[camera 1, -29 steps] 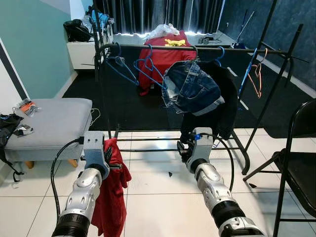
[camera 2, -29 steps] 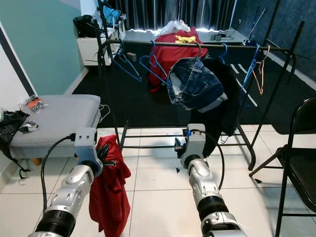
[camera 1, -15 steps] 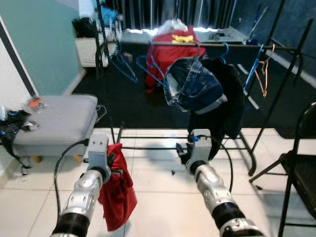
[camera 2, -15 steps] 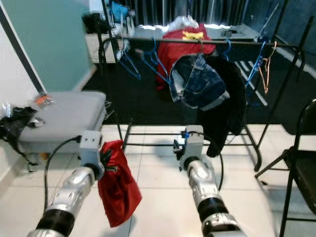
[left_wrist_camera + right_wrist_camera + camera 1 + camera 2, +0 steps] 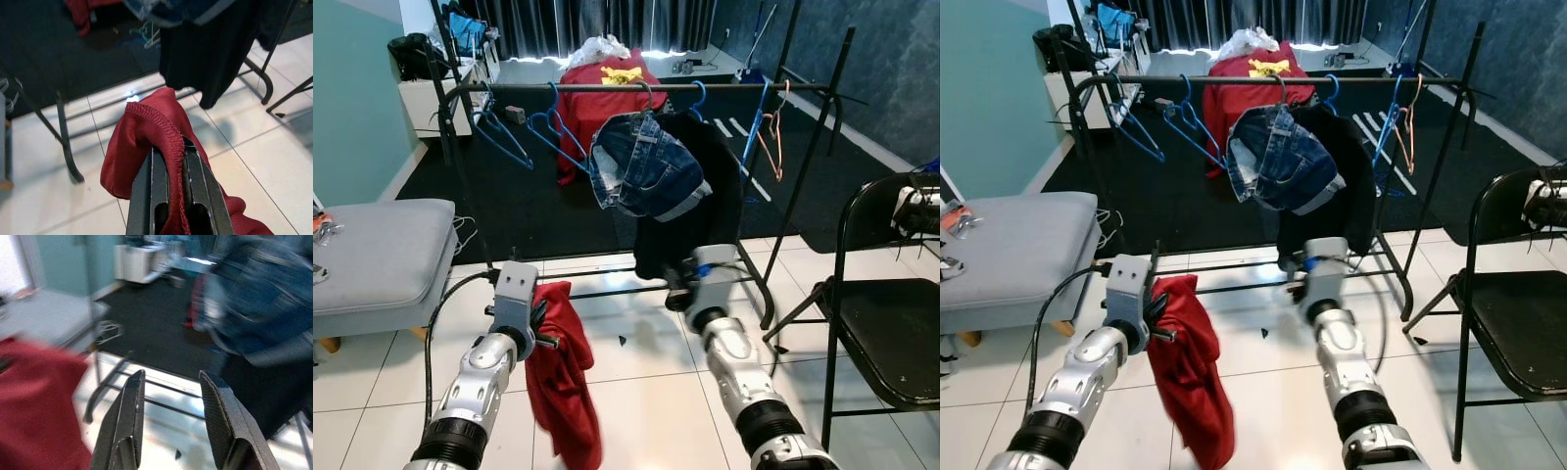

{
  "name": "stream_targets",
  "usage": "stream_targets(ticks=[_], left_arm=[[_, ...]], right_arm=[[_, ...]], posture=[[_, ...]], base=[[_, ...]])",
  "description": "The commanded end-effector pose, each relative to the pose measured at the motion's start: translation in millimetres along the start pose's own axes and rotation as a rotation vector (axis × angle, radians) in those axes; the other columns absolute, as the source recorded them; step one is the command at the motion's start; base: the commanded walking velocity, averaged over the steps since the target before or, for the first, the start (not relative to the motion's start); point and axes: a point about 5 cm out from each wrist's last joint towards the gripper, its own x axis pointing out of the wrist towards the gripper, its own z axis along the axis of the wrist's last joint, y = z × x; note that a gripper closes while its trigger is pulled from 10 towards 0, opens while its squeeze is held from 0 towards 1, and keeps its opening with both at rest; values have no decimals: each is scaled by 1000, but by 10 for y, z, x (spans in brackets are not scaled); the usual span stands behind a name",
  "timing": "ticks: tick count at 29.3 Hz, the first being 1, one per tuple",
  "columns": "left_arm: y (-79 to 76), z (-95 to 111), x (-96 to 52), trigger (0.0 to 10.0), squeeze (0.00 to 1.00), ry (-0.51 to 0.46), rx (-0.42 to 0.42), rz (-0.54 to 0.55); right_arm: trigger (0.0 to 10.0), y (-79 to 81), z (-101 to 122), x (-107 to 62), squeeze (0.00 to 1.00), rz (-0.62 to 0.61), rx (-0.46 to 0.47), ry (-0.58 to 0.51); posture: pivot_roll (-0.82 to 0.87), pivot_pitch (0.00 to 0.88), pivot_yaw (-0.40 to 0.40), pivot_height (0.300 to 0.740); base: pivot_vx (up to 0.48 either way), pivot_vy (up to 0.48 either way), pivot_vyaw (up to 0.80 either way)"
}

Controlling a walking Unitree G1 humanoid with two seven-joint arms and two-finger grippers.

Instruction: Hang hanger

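Nearest, left pincer point(image 5: 176, 161) clamping shut on a red garment point(image 5: 563, 377), cloth drooping toward the tiled floor point(image 5: 646, 411); presumably the hanger inside it, though not clearly showing. Beside it, right pincer point(image 5: 171, 416) gaping open, gripping nothing, pointing toward the rack. Farther on, clothes rack point(image 5: 636, 87) sitting no closer but more centred than a second ago, jeans point(image 5: 641, 166) and blue hangers point(image 5: 509, 132) dangling from its rail. Looking like the approach lining up; lifting the garment to the rail not yet begun.
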Motion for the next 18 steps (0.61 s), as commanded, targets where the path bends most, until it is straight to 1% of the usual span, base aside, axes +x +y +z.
stream_targets(ticks=[1,2,4,5,6,7,8,10,11,12,13,14,16,18], left_arm=[[37,180,23,10000,0,-68,54,-8],[37,180,23,10000,0,-68,54,-8],[106,291,35,10000,0,-80,-7,30],[131,332,37,10000,0,-84,-33,43],[144,397,38,10000,0,-101,-53,42],[144,397,38,10000,0,-101,-53,42],[156,470,44,10000,0,-118,-71,38],[156,470,44,10000,0,-118,-71,38],[166,560,55,10000,0,-136,-90,32],[166,560,55,10000,0,-136,-90,32],[169,647,63,10000,0,-153,-101,26],[169,647,63,10000,0,-153,-101,26],[143,762,65,10000,0,-177,-99,10],[113,800,60,10000,0,-185,-94,-2]], right_arm=[[10000,137,-20,0,0,92,-43,1],[10000,137,-20,0,0,92,-43,1],[10000,280,39,16,0,217,-38,-30],[10000,326,63,16,0,262,-44,-42],[10000,383,67,8,0,321,-49,-45],[10000,383,67,8,0,321,-49,-45],[10000,445,49,-11,604,383,-66,-37],[10000,445,49,-11,604,383,-66,-37],[10000,491,27,-31,1000,426,-74,-33],[10000,491,27,-31,1000,426,-74,-33],[10000,520,16,-48,1000,450,-71,-34],[10000,520,16,-48,1000,450,-71,-34],[10000,544,13,-64,1000,468,-68,-40],[10000,556,14,-64,1000,479,-68,-40]], posture=[[31,0,4,740],[31,0,4,740],[32,0,3,740],[32,0,3,740],[30,0,6,740],[30,0,6,740],[23,0,7,740],[23,0,7,740],[22,0,5,740],[22,0,5,740],[25,0,2,740],[25,0,2,740],[25,0,1,740],[26,0,1,740]], base=[[0,0,0],[0,0,0],[0,0,0],[0,0,0],[0,0,0],[0,0,0],[0,0,0],[0,0,0],[0,0,0],[0,0,0],[0,0,0],[0,0,0],[0,0,0],[0,0,0]])
